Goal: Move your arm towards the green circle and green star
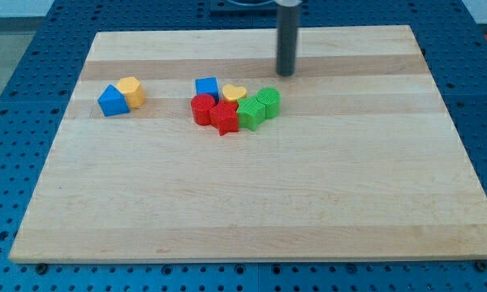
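Near the view's top, right of centre: my tip [286, 73] planted on the pale wooden bench [243, 203], dark rod rising straight up and out of frame. No gripper on this arm, so nothing clenched, released or grasped; only the blunt rod end meeting the wood.

Just below and slightly to the left of the tip, apart from it: green circle [269, 101], upright, at the right end of a tight cluster. Pressed against its left side and a little lower: green star [251, 113]. Tip not touching either green block, a strip of bare wood lying between.

Further left in the same cluster: yellow heart [234, 93] above, red star [224, 118] below it and against the green star, red circle [202, 109] beside that, blue cube [206, 88] at the cluster's upper left.

Well apart, toward the view's left: blue triangle-like block [112, 100] touching a yellow hexagon-like block [131, 92].

Around the bench on all sides: blue perforated base [16, 162].
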Robot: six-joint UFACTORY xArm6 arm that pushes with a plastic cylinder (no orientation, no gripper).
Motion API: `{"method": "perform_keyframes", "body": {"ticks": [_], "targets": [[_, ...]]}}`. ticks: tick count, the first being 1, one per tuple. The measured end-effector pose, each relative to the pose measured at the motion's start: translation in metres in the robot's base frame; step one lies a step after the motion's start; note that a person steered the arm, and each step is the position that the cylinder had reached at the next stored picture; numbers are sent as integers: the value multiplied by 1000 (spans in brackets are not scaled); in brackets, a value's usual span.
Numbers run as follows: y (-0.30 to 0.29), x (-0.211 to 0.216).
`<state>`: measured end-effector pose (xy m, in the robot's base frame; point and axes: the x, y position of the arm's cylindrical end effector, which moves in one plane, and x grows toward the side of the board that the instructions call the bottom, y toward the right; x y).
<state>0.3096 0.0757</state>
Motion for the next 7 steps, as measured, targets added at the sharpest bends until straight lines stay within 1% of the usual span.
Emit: {"method": "perform_keyframes", "body": {"ticks": [1, 2, 3, 5, 6, 7], "targets": [[36, 26], [56, 59], [60, 80], [54, 89], [31, 89], [3, 74]]}}
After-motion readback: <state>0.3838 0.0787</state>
